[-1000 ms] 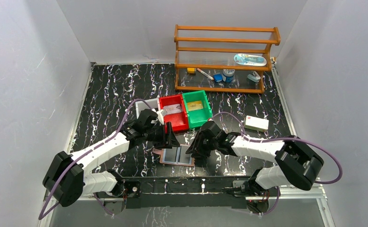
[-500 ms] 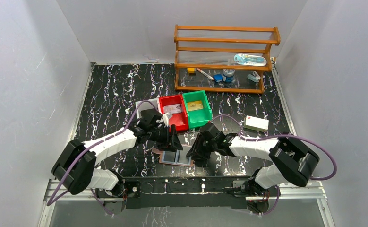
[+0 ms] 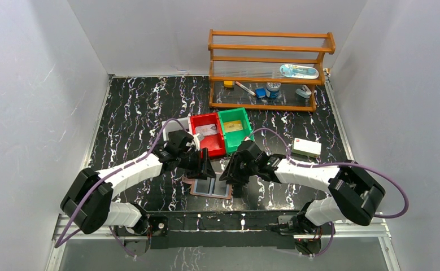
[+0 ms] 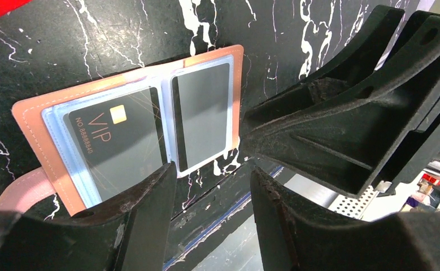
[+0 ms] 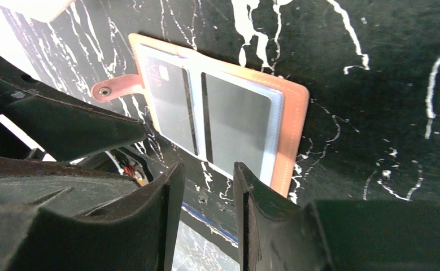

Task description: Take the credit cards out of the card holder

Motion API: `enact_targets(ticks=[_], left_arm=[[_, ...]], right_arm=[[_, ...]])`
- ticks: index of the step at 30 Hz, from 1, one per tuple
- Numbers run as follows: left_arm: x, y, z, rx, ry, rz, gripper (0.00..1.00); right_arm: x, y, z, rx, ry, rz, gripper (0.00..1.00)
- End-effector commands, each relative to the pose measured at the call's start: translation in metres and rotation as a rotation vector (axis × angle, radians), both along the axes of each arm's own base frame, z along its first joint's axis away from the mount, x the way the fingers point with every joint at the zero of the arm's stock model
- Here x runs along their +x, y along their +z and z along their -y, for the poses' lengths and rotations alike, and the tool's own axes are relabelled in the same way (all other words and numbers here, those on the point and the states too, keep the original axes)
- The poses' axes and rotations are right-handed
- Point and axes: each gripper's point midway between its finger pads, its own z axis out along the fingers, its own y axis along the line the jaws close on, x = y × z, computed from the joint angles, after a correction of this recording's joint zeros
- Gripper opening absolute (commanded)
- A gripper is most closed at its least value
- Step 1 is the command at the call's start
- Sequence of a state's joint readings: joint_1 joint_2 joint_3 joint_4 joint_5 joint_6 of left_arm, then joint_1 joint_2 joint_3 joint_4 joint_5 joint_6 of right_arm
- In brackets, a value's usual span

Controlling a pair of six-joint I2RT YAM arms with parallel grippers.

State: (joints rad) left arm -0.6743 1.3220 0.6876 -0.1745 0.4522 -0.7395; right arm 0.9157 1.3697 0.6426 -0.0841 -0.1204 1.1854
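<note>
The card holder (image 3: pixel 210 187) lies open and flat near the table's front edge, reddish-brown with two clear pockets. A dark VIP credit card (image 4: pixel 116 147) fills one pocket and a second dark card (image 4: pixel 203 113) fills the other. Its strap tab (image 5: pixel 116 88) sticks out at one side. My left gripper (image 3: pixel 204 169) hovers just above the holder's far left part, open with nothing between its fingers (image 4: pixel 213 169). My right gripper (image 3: pixel 232 175) hangs over the holder's right edge, also open and empty (image 5: pixel 209 166). The two grippers face each other closely across the holder (image 5: pixel 223 113).
A red bin (image 3: pixel 208 134) and a green bin (image 3: pixel 235 130) stand just behind the grippers. A white box (image 3: pixel 306 148) lies at the right. A wooden shelf rack (image 3: pixel 268 70) with small items stands at the back. The table's front rail runs right below the holder.
My right gripper has shifted slightly left and away from me over the holder's right edge. The left gripper has barely moved. The card holder lies as before.
</note>
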Motion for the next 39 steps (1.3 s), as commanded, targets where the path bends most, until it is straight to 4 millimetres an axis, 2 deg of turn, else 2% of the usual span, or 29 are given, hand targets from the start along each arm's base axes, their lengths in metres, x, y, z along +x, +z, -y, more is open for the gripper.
enact_targets(ticks=[1,8,11,16,20,25,39], left_arm=[[0.002,0.014,-0.001,-0.006,0.000,0.039,0.49],[-0.005,0.019,0.010,-0.074,-0.086,0.022,0.51],[-0.008,0.018,0.013,-0.086,-0.129,0.013,0.51],[-0.012,0.017,0.016,-0.100,-0.158,-0.012,0.52],[-0.017,0.001,0.017,-0.075,-0.162,-0.077,0.52],[-0.016,-0.019,0.009,-0.008,-0.133,-0.075,0.51],[-0.016,-0.041,0.012,-0.016,-0.135,-0.091,0.46]], right_arm=[[-0.005,-0.001,-0.011,0.060,0.020,-0.022,0.46],[-0.015,-0.033,0.004,-0.017,-0.023,-0.105,0.44],[-0.016,-0.038,0.015,-0.066,-0.048,-0.101,0.44],[-0.017,-0.039,0.021,-0.071,-0.062,-0.094,0.44],[-0.020,-0.046,0.024,-0.079,-0.072,-0.112,0.44],[-0.023,-0.054,0.027,-0.089,-0.085,-0.137,0.43],[-0.024,-0.053,0.025,-0.062,-0.084,-0.138,0.43]])
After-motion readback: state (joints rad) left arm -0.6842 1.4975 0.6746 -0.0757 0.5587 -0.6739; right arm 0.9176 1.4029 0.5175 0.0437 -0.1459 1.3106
